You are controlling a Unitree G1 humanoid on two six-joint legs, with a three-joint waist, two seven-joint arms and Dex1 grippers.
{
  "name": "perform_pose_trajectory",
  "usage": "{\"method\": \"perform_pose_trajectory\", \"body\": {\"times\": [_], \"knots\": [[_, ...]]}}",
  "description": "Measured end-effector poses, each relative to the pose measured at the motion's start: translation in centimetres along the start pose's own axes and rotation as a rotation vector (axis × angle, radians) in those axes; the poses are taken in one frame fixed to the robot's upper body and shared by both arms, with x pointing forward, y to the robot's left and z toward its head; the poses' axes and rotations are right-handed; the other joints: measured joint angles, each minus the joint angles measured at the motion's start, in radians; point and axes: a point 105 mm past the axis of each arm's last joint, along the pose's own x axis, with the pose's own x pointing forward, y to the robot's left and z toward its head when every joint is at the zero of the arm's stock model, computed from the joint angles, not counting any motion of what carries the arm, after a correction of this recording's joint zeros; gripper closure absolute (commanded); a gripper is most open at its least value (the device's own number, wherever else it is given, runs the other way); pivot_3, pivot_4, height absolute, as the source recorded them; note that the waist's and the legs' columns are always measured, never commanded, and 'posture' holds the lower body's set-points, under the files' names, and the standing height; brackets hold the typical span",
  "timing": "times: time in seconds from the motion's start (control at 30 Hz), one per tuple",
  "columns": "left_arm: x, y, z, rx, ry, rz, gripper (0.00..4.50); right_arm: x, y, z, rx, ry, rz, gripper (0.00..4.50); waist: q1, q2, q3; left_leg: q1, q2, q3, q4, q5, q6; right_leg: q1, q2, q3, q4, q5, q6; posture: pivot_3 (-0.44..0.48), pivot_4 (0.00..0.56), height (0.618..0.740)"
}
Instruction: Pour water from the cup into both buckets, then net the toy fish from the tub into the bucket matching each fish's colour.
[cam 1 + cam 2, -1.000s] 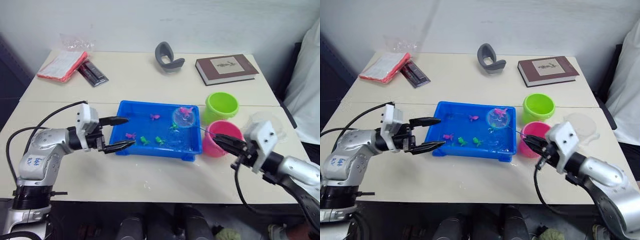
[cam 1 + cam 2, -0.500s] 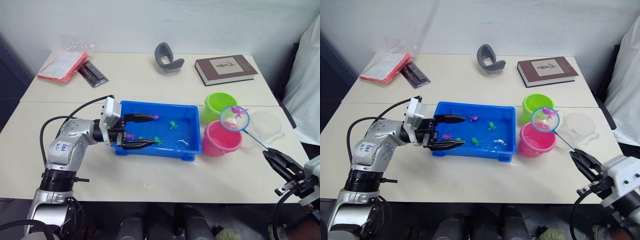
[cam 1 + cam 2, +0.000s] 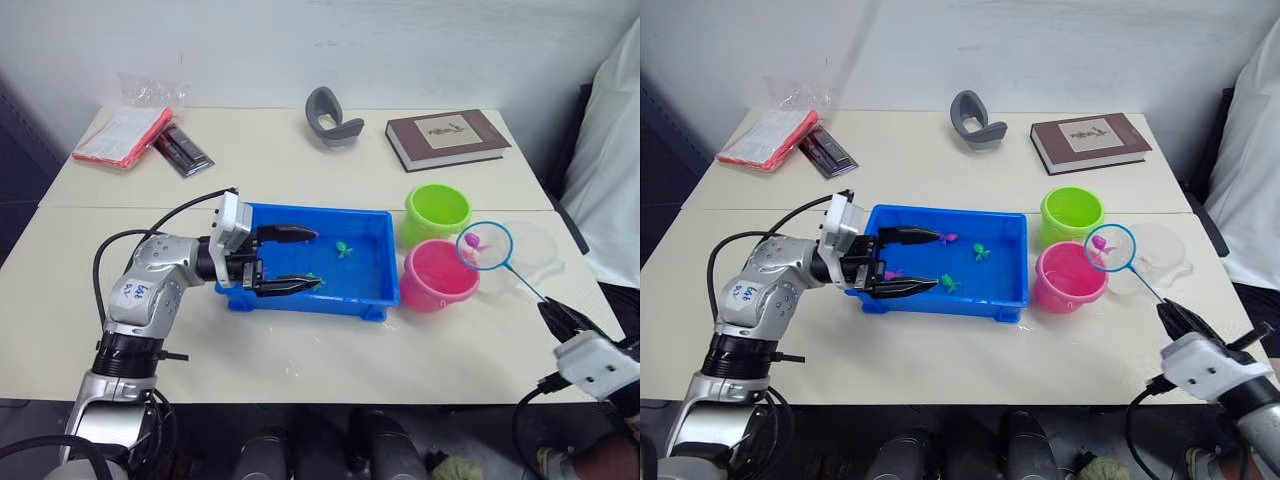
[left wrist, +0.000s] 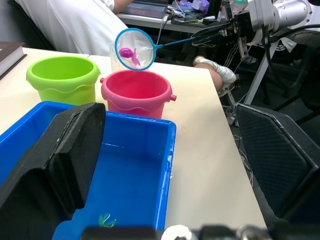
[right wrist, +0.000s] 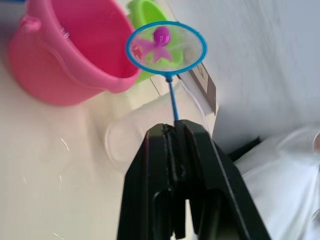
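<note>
The blue tub point(image 3: 371, 268) sits mid-table with two green toy fish point(image 3: 344, 248) and two pink ones point(image 3: 950, 238) in it. My left gripper point(image 3: 318, 258) is open over the tub's left half. To the tub's right stand the lime green bucket point(image 3: 437, 211) and the pink bucket point(image 3: 437, 276). My right gripper point(image 3: 553, 312) is shut on the net's thin handle. The net's blue hoop point(image 3: 485, 246) hovers at the pink bucket's right rim and carries a pink fish point(image 5: 161, 35). The clear cup point(image 3: 535, 258) lies just right of the buckets.
At the back of the table lie a brown book point(image 3: 447, 138), a grey curved object point(image 3: 333, 115), a red packet point(image 3: 122, 132) and a black flat item point(image 3: 183, 150). A person in white point(image 3: 605, 180) sits at the table's right edge.
The net rose out of the tub with the pink fish and swung right to the pink bucket as my right arm drew back. My left gripper moved right, from beside the tub to over it.
</note>
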Motion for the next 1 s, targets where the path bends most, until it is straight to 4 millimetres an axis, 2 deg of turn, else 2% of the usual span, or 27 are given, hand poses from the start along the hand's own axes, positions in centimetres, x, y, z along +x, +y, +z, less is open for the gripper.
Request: {"method": "perform_pose_trajectory", "body": {"times": [0.27, 0.37, 0.5, 0.6, 0.7, 0.8, 1.0], "knots": [[-0.6, -0.3, -0.1, 0.002, 0.023, 0.03, 0.06, 0.6, 0.1, 0.5, -0.37, -0.065, 0.05, 4.5, -0.011, 0.0, 0.0, 0.001, 0.0, 0.0, 0.0, 0.001, -0.001, 0.0, 0.0, 0.001, 0.001, 0.0, 0.0, 0.0, 0.15, 0.74], [-0.9, -0.3, -0.4, -0.009, 0.029, 0.041, 0.06, 0.7, 0.2, 0.4, -0.436, -0.08, 0.063, 4.5, -0.012, 0.0, 0.0, 0.001, 0.0, 0.0, 0.0, 0.001, -0.002, 0.0, 0.0, 0.001, 0.001, -0.001, -0.001, 0.0, 0.15, 0.74], [-1.1, -0.4, -0.5, -0.009, 0.039, 0.045, 0.06, 0.8, -0.2, 0.1, -0.45, -0.087, 0.044, 4.5, -0.012, 0.0, 0.0, 0.002, 0.0, 0.001, 0.0, 0.001, -0.002, 0.001, 0.0, 0.002, 0.002, -0.001, -0.001, 0.0, 0.15, 0.74], [-1.1, -0.4, -0.4, -0.006, 0.04, 0.045, 0.06, 1.5, -1.4, 0.4, -0.467, -0.111, -0.002, 4.5, -0.013, 0.0, 0.0, 0.003, 0.0, 0.001, 0.0, 0.001, -0.002, 0.002, 0.0, 0.002, 0.002, -0.001, -0.001, 0.0, 0.15, 0.74], [-1.1, -0.4, -0.4, -0.005, 0.039, 0.048, 0.06, 1.8, -2.6, -0.7, -0.44, -0.065, -0.06, 4.5, -0.014, 0.0, 0.0, 0.003, 0.001, 0.001, 0.0, 0.001, -0.002, 0.002, 0.0, 0.002, 0.002, -0.001, -0.001, 0.0, 0.15, 0.74], [-1.2, -0.5, -0.6, -0.008, 0.04, 0.051, 0.06, 1.9, -1.4, 0.2, -0.447, -0.127, -0.008, 4.5, -0.012, 0.0, 0.0, 0.003, 0.001, -0.001, -0.001, 0.002, -0.003, 0.002, 0.0, 0.004, 0.003, -0.002, -0.003, 0.0, 0.15, 0.74], [-1.3, -0.5, -0.7, -0.006, 0.039, 0.058, 0.06, 2.1, -1.7, -0.1, -0.425, -0.11, -0.024, 4.5, -0.013, 0.0, 0.0, 0.004, 0.001, -0.001, 0.0, 0.002, -0.003, 0.003, 0.0, 0.006, 0.004, -0.002, -0.002, 0.0, 0.15, 0.74]]}}
